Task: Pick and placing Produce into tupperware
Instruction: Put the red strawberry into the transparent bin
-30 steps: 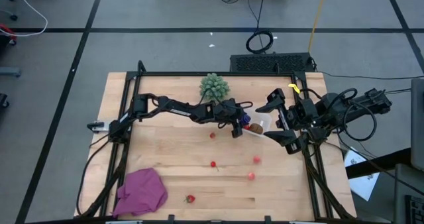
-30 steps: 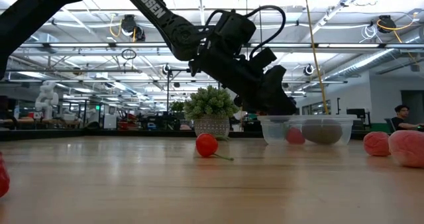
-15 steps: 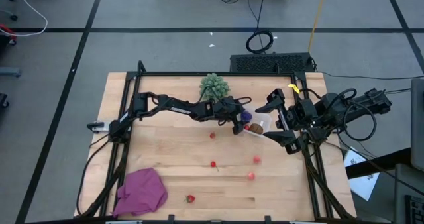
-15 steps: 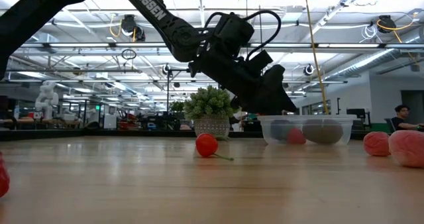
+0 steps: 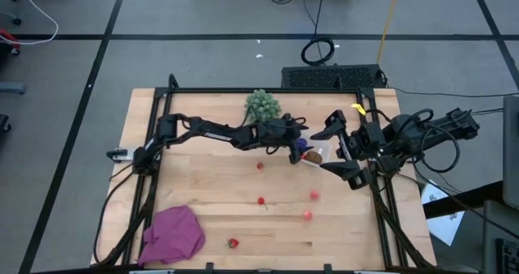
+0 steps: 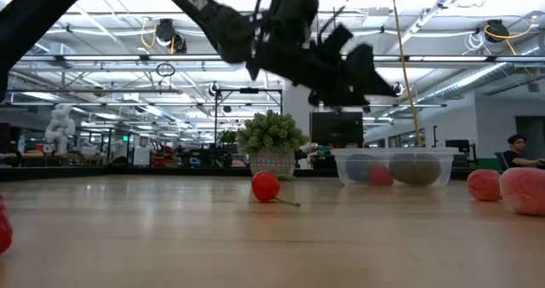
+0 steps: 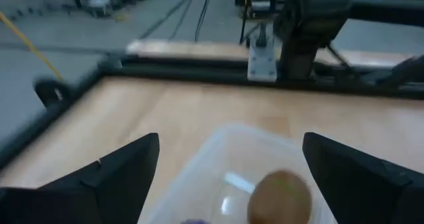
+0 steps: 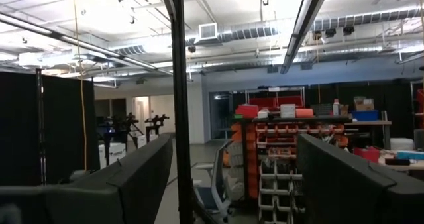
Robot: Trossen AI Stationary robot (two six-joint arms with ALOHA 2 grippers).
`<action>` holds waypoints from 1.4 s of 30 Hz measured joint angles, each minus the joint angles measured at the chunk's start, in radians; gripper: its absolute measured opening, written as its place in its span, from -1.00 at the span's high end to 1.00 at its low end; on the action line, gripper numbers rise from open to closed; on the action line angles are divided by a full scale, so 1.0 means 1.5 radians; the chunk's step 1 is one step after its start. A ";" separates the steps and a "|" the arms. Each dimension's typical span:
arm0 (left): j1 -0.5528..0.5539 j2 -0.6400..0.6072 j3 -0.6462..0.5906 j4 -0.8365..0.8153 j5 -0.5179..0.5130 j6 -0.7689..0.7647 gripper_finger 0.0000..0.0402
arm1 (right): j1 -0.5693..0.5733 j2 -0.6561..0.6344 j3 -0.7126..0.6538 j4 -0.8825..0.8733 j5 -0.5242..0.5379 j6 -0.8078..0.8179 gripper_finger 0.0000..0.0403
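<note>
The wooden table (image 5: 203, 185) has much free room in its middle, so moving there is easy. The small clear plastic rectangular tupperware (image 6: 393, 166) stands near the right edge and looks light; it may slide if pushed. The left gripper (image 5: 293, 150) hangs just above it with fingers spread and empty; the right gripper (image 5: 344, 148) waits beside, also spread. The brown kiwi-like oval (image 7: 281, 197) lies inside. The tiny red berries (image 5: 261, 200), hard and ready to roll, should be pinched across the middle
</note>
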 joint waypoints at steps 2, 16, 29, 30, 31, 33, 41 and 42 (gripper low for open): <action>-0.010 -0.029 0.000 -0.022 -0.016 0.026 -0.89 | 0.000 0.000 0.000 -0.004 0.000 0.001 -0.54; -0.173 -0.356 0.001 -0.550 -0.284 0.081 -0.89 | 0.001 -0.023 0.001 -0.028 0.000 -0.026 -0.54; -0.373 -0.463 0.001 -0.857 -0.480 -0.167 -0.89 | 0.068 0.110 0.001 -0.255 -0.001 0.018 -0.54; -0.378 -0.464 0.001 -0.876 -0.482 -0.185 -0.89 | 0.071 0.126 0.001 -0.265 -0.001 0.018 -0.54; -0.383 -0.464 0.001 -0.901 -0.482 -0.205 -0.89 | 0.072 0.142 0.001 -0.270 -0.001 0.019 -0.54; -0.389 -0.463 0.001 -0.943 -0.483 -0.247 -0.89 | 0.073 0.172 0.001 -0.270 -0.001 0.019 -0.54; -0.429 -0.464 -0.018 -1.055 -0.447 -0.421 -0.89 | 0.075 0.289 0.001 -0.248 -0.050 0.091 -0.54; -0.438 -0.464 -0.027 -1.054 -0.439 -0.437 -0.89 | 0.075 0.303 0.001 -0.236 -0.054 0.100 -0.54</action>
